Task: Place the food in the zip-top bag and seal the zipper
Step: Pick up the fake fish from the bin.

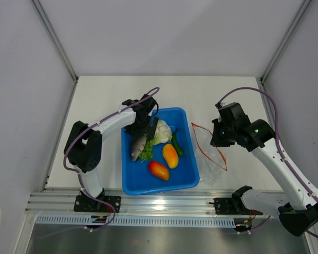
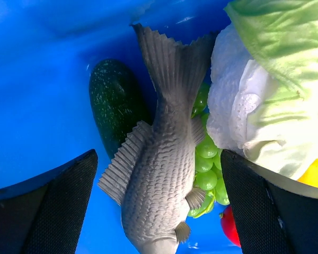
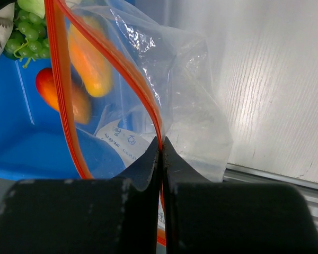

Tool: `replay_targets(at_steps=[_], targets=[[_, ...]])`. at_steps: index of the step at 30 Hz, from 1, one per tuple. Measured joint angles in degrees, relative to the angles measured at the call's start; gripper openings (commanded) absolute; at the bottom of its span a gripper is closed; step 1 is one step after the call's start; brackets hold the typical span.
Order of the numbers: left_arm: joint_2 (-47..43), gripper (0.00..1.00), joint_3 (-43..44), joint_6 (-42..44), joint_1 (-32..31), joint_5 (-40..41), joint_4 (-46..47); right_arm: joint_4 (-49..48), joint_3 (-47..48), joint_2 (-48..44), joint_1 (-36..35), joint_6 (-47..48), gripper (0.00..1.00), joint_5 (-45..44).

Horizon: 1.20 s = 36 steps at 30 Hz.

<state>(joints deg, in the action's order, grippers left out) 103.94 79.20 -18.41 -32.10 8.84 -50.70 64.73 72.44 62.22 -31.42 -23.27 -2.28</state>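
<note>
The grey fish (image 1: pixel 138 147) lies in the blue tray (image 1: pixel 128 182) with the cauliflower (image 1: pixel 161 131), dark green cucumber (image 1: pixel 177 143), orange-yellow fruit (image 1: pixel 170 155), red-orange fruit (image 1: pixel 158 170) and a green bunch (image 1: pixel 147 152). My left gripper (image 1: pixel 140 129) is open just above the fish (image 2: pixel 159 174), one finger (image 2: pixel 47 206) on each side of it, not touching. The zip-top bag (image 1: pixel 209 159) stands right of the tray with its mouth open. My right gripper (image 3: pixel 161 145) is shut on its orange-red zipper (image 3: pixel 143 90) and holds that edge up.
The tray's right wall is close to the bag. In the left wrist view the cucumber (image 2: pixel 116 106) lies left of the fish's tail, and the cauliflower (image 2: pixel 254 116) and green bunch (image 2: pixel 206 169) lie right of it. Grey walls enclose the table.
</note>
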Motion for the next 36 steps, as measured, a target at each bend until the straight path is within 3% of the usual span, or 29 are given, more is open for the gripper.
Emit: replay_targets(at_steps=[4, 15, 19, 21, 22, 23, 30, 36], targets=[[0.0, 0.93, 0.0, 0.31, 0.07, -0.42, 0.02, -0.33, -0.17, 0.26, 0.2, 0.31, 0.0, 0.5], [-2.6, 0.54, -5.49, -0.26, 1.31, -7.74, 1.55, -0.81, -0.68, 0.04, 2.54, 1.25, 0.0, 1.51], [-3.8, 0.25, -6.56, -1.11, 1.31, -10.27, 2.08, -0.92, -1.03, -0.22, 3.28, 1.49, 0.0, 2.56], [-3.87, 0.15, -6.64, -1.29, 1.31, -11.15, 2.23, -1.14, -1.03, -0.33, 3.43, 1.51, 0.0, 2.93], [-3.87, 0.04, -6.73, -1.29, 1.31, -11.45, 2.21, -1.2, -1.03, -0.37, 3.43, 1.51, 0.0, 3.04], [-3.87, 0.01, -6.8, -1.33, 1.31, -11.69, 2.16, -1.25, -1.03, -0.39, 3.43, 1.51, 0.0, 3.19], [-5.01, 0.01, -6.84, -2.16, 1.31, -12.15, 1.31, -1.4, -1.09, -0.5, 3.54, 1.51, 0.0, 3.34], [-12.72, 0.01, -5.49, -5.9, 1.31, -13.9, -1.55, -1.44, -1.11, -0.5, 3.54, 1.46, 0.0, 3.48]])
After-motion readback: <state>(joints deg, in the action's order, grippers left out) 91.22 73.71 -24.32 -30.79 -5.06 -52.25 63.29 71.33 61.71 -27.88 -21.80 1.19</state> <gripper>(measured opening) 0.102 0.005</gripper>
